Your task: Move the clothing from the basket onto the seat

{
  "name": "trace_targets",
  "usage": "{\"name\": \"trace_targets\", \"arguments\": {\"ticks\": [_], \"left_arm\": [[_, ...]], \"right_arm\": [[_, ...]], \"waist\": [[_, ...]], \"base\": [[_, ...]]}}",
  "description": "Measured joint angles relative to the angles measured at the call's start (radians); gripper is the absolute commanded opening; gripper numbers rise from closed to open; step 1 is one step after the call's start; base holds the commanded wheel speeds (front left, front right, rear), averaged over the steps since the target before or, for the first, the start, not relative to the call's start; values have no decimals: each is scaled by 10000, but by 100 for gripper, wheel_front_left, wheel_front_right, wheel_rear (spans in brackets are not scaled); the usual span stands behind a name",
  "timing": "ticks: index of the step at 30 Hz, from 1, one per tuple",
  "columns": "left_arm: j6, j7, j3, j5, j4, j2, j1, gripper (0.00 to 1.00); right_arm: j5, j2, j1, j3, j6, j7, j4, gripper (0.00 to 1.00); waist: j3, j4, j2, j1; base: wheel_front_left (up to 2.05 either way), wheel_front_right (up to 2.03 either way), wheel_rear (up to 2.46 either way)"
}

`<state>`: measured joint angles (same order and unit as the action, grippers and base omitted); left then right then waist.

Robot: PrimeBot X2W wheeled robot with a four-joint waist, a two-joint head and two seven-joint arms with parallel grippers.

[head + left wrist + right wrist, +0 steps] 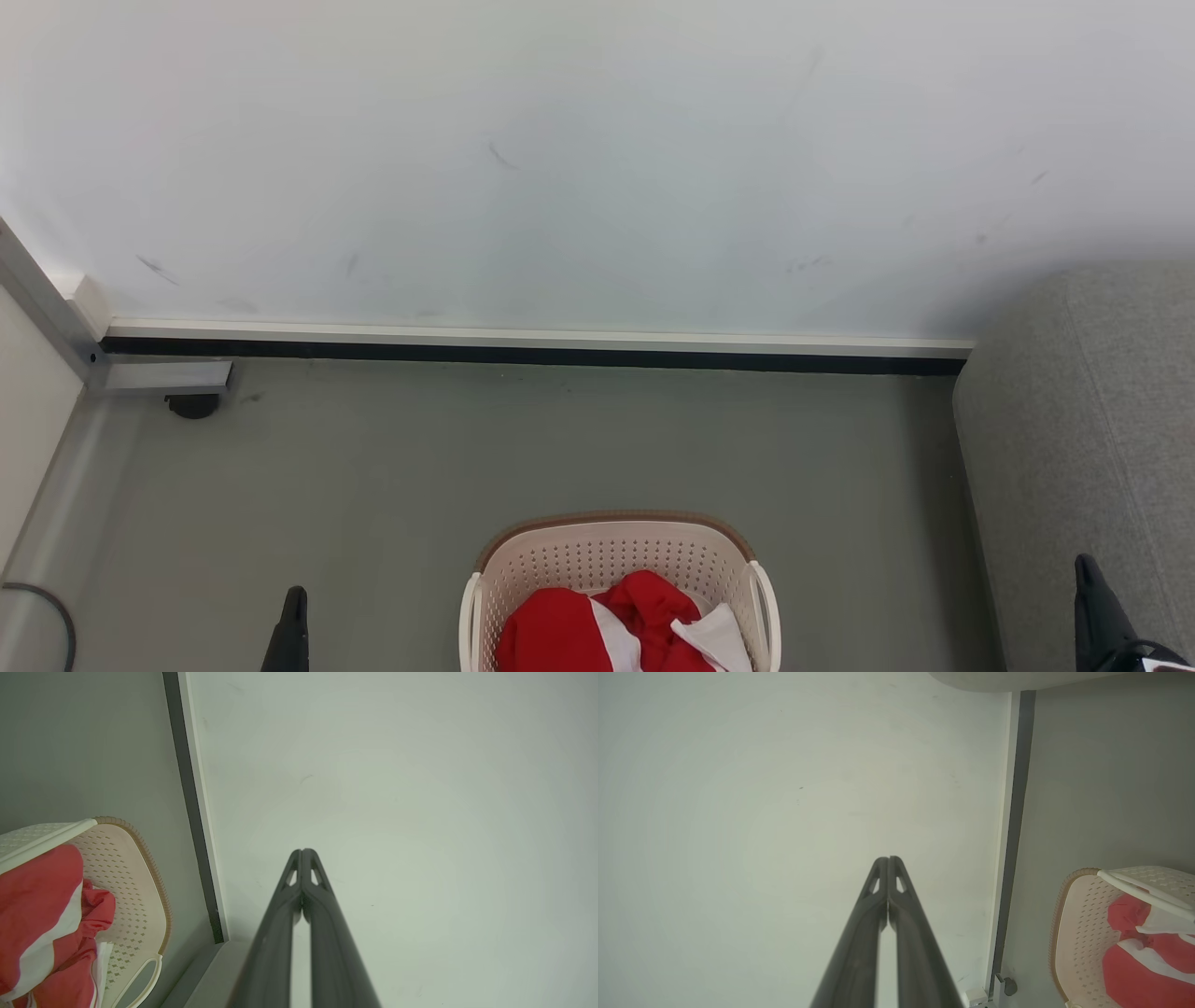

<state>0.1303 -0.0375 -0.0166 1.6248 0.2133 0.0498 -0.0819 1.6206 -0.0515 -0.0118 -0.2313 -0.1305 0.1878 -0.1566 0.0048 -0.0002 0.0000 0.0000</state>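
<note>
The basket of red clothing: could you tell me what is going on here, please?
Nothing is being handled yet. The clothing lies in the basket on the floor, with the seat off to the right. The left pincer and right pincer are both shut and empty, either side of the basket.

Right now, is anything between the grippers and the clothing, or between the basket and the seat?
Nothing visible. The clothing lies uncovered in the open basket; the shut left gripper and right gripper flank it, apart from it. Just floor lies between the basket and the seat on the robot's right.
</note>
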Motion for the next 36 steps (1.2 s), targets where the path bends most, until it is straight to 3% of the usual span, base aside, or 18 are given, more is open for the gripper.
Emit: {"name": "trace_targets", "arguments": {"ticks": [36], "left_arm": [[0, 0, 0, 0, 0, 0, 0, 0]], "right_arm": [[0, 0, 0, 0, 0, 0, 0, 0]], "waist": [[0, 0, 0, 0]], "base": [[0, 0, 0]]}}
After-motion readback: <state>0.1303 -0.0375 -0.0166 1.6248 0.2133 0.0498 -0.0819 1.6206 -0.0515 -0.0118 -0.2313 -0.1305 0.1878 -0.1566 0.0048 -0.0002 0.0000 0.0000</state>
